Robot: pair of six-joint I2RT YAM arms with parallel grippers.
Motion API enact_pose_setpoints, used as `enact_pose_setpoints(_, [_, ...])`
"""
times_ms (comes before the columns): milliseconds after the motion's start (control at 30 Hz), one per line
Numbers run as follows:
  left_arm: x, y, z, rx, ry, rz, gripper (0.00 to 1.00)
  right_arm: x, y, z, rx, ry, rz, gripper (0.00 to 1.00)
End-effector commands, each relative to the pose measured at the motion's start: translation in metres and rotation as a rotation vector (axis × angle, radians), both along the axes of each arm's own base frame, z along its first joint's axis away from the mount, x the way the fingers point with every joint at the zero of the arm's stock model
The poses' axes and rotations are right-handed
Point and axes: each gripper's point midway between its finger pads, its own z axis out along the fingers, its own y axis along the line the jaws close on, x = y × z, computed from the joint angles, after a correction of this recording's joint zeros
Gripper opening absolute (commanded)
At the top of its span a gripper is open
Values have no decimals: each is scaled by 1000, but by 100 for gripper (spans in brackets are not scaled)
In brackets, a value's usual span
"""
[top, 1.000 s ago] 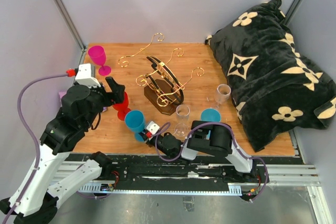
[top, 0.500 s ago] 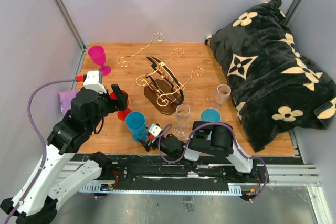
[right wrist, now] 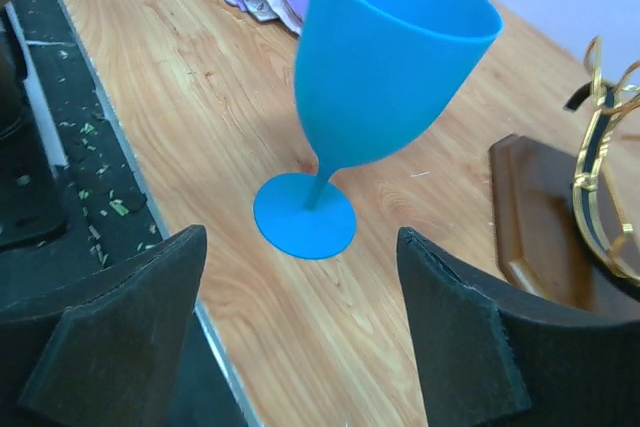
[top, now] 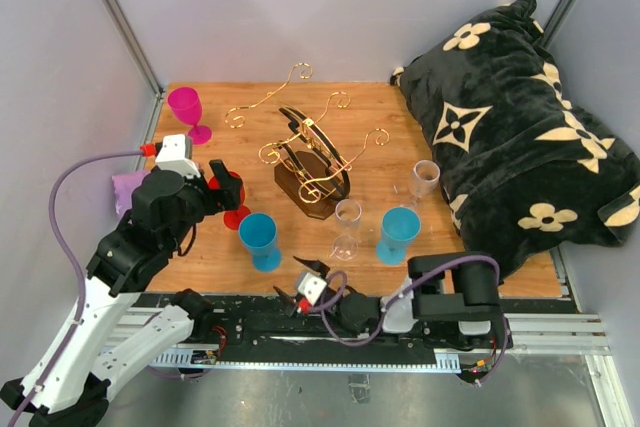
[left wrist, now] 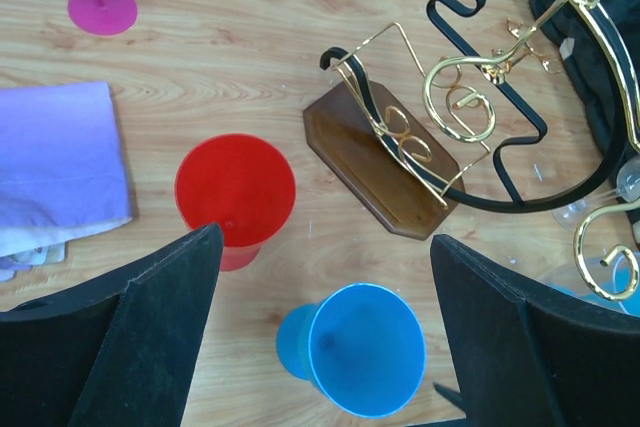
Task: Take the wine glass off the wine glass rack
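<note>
The wine glass rack, gold scrolled wire on a dark wooden base, stands mid-table with nothing hanging from its arms. A blue wine glass stands upright on its foot in front of and left of the rack. My right gripper is open over the table's near edge, a short way back from that glass, and touches nothing. My left gripper hovers open above the red glass. The left wrist view looks down on the blue glass and the rack's base.
Near the rack's front stand a second blue glass and a clear glass; another clear one is further right. A magenta glass is back left, a purple cloth at the left edge, and a black patterned blanket is heaped on the right.
My right gripper opened, let go of the blue wine glass and drew back over the near edge. The glass stays upright. My left arm sank slightly.
</note>
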Motion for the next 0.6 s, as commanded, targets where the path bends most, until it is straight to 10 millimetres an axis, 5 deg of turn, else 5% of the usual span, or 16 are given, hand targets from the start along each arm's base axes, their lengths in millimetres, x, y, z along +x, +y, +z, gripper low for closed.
enact_pose_setpoints(0, [-1, 6, 19, -22, -40, 25, 90, -25, -30, 39, -23, -164, -101, 80])
enact_pose_setpoints(133, [3, 5, 19, -16, -41, 29, 90, -26, -55, 105, 9, -128, -278, 89])
enact_pose_setpoints(233, [9, 0, 20, -15, -39, 22, 90, -8, -57, 125, -143, 112, -220, 89])
enact_pose_setpoints(300, [14, -2, 26, -16, -54, 22, 90, 20, -68, 153, -120, 283, -139, 95])
enact_pose_setpoints(433, [24, -2, 45, -10, -97, 41, 90, 87, -125, 230, -55, 225, -325, 98])
enact_pose_setpoints(567, [45, -9, 54, 27, -103, 53, 91, 148, -182, 267, -44, 311, -487, 98])
